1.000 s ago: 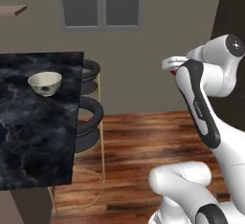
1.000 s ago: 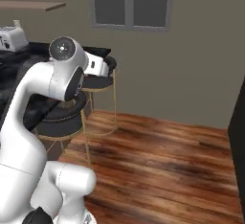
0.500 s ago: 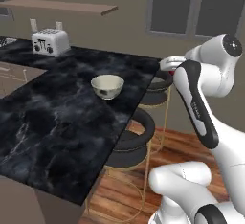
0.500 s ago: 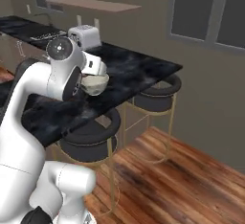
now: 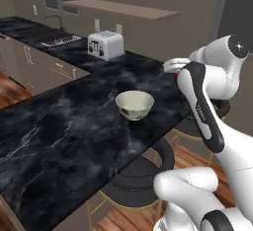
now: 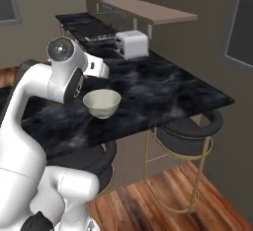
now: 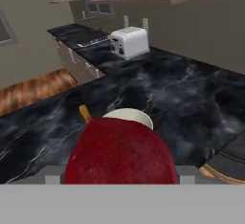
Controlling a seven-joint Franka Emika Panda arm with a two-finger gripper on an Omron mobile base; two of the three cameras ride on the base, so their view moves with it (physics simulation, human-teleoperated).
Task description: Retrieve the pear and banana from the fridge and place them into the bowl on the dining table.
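Observation:
My gripper [image 7: 119,170] is shut on the pear [image 7: 119,156], a dark red fruit with a tan stem that bulks large at the bottom of the hand view. A sliver of that red shows at the hand [image 5: 176,74] in the left base view. The cream-white bowl [image 5: 134,104] [image 6: 102,101] stands near the edge of the black marble dining table [image 5: 69,131] [image 6: 173,89], and its rim [image 7: 131,115] peeks out just beyond the pear. The gripper [image 5: 173,69] [image 6: 94,72] hovers short of the table's near edge, with the bowl farther ahead. The banana and the fridge are out of view.
A white toaster [image 5: 105,45] [image 6: 132,43] [image 7: 129,41] stands on the black counter behind the table. Black round stools with gold legs [image 5: 143,175] [image 6: 185,131] are tucked under the table's edge. A wooden shelf [image 5: 123,9] runs along the far wall.
The base has driven and turned, so the whole scene has shifted: the table and bowl are closer and more central, and the toaster has come into view. The arm's pose is unchanged.

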